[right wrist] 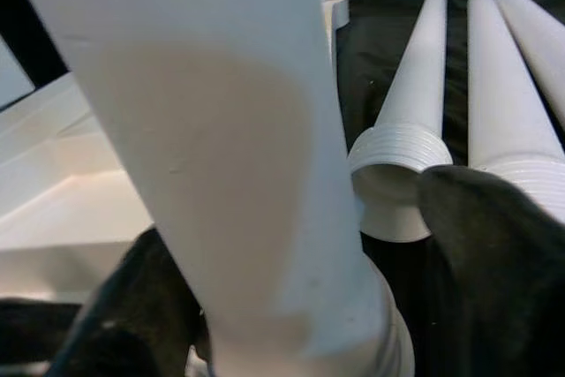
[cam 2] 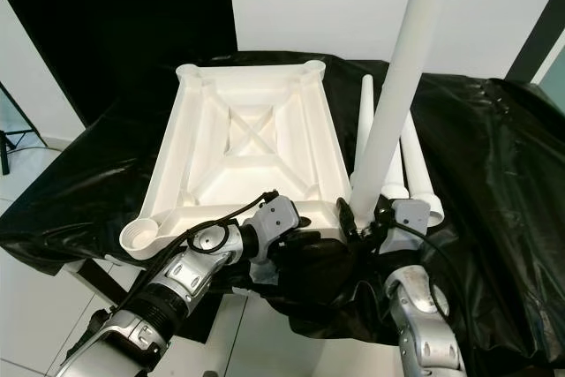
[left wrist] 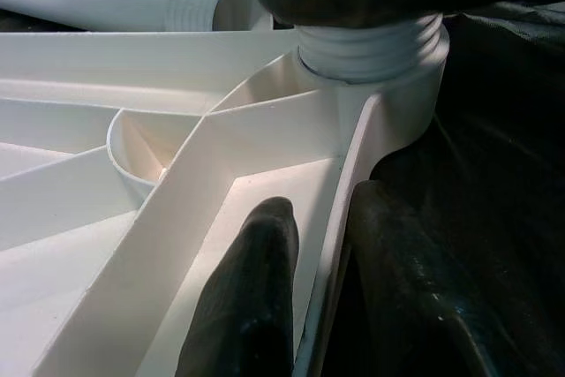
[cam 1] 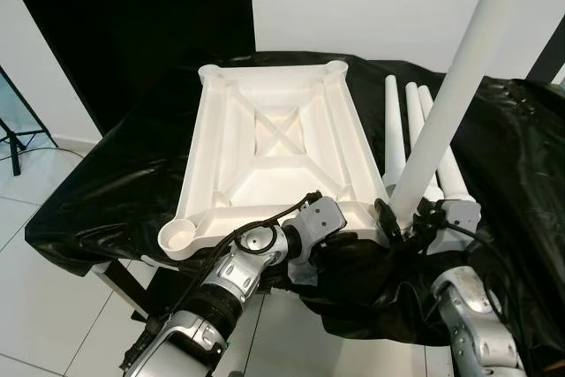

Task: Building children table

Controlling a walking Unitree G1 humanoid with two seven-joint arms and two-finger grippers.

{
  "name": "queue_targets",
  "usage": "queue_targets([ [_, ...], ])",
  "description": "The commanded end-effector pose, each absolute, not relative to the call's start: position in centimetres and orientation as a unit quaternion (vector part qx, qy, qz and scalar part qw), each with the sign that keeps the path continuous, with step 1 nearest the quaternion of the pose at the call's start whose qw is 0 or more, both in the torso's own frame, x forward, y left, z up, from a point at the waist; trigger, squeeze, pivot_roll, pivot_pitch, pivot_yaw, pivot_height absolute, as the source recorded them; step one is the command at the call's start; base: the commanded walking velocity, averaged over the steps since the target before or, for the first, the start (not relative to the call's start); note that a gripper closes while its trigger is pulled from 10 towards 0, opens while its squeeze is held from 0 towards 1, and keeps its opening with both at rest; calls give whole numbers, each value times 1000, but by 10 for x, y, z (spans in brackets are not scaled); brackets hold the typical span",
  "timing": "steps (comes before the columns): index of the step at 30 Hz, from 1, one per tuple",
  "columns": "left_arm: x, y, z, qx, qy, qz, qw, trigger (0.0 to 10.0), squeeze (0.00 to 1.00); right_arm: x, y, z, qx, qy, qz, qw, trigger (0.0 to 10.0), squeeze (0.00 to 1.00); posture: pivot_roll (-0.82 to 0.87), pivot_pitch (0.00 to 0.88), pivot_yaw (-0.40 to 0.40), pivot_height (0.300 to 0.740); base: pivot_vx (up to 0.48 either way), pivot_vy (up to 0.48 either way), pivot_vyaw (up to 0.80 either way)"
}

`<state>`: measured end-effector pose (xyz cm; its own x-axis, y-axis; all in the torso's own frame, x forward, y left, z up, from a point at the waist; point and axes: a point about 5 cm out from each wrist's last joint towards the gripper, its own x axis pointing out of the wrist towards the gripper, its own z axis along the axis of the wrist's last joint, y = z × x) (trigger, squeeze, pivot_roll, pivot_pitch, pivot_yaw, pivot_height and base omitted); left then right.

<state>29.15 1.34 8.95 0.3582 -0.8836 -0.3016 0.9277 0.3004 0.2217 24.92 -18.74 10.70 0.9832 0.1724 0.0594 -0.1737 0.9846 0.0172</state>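
With my left gripper (cam 1: 349, 237) pinching the upturned white plastic tabletop (cam 1: 274, 143) rim, my right gripper (cam 1: 408, 218), open around the tall white leg (cam 1: 450, 94), should twist squarely into the near-right corner socket.

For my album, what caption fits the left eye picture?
Right pincer stands a white leg in the upturned tabletop's corner.

A counter (cam 1: 106, 183) draped in a crinkled black plastic sheet (cam 1: 521, 156) is carrying the parts. A white tabletop (cam 1: 274, 152) is lying upside down along the middle of it, ribbed underside facing up and its near end reaching the counter's near edge. Three loose white legs (cam 1: 415, 134) are lying side by side on the sheet just beside the tabletop, toward the right edge, threaded ends pointing at the near edge.
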Motion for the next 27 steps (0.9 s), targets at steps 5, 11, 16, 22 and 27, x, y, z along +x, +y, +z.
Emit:
queue_targets([
  [5,279,20,61,179,127,-582,783,10000,0,248,-193,107,-18,26,245,969,10000,0,183,0,-13,740,0,0,0],
  [11,280,19,62,182,126,-584,781,10000,0,251,-203,122,-56,39,360,930,10000,0,187,0,-13,740,0,0,0],
  [16,280,20,62,182,126,-582,783,10000,0,255,-209,124,-87,54,398,912,4000,0,197,0,-16,740,0,0,0],
  [22,278,23,60,182,128,-580,784,10000,0,259,-217,128,-76,64,409,907,0,0,210,0,-19,740,0,0,0],
  [27,279,22,61,182,127,-581,783,10000,0,253,-216,116,-45,84,408,908,0,0,208,0,-17,740,0,0,0],
])
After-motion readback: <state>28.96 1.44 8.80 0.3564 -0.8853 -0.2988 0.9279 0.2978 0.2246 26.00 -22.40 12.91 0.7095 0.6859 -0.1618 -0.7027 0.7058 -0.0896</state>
